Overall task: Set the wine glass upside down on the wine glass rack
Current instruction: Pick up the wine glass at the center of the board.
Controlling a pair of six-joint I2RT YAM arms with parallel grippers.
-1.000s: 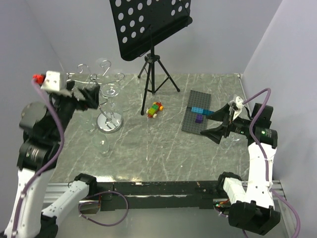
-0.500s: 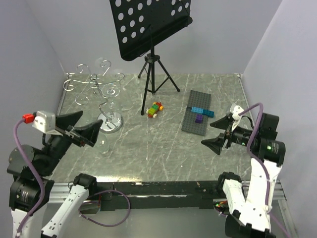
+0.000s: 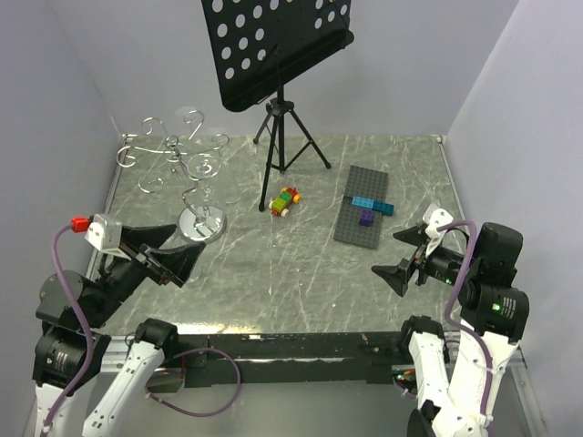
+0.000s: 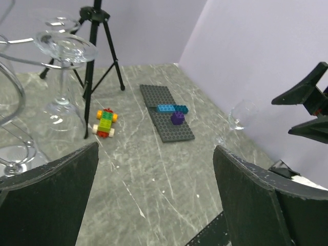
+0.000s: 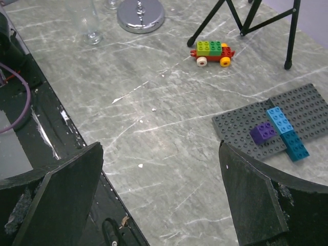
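The left gripper (image 3: pixel 175 248) and right gripper (image 3: pixel 387 255) both stand spread wide, holding and touching nothing, well apart from the wine glass (image 3: pixel 202 170), which is on the table at the right, with the wine glass rack (image 3: pixel 202 227) at the table's (image 3: pixel 273 273) back left, near the black music stand (image 3: pixel 273 55).

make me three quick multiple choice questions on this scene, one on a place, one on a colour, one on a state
1. The toy car lies:
A between the rack base and the grey baseplate
B on the baseplate
C in a gripper

2. The lone small brick beside the blue bricks is:
A yellow
B purple
C white

3. The left gripper and right gripper are:
A both shut
B one holding a glass
C both open, empty

Answers:
1 A, it sits in the gap between them.
2 B, it shows purple in every view.
3 C, the fingers stand apart with nothing between.
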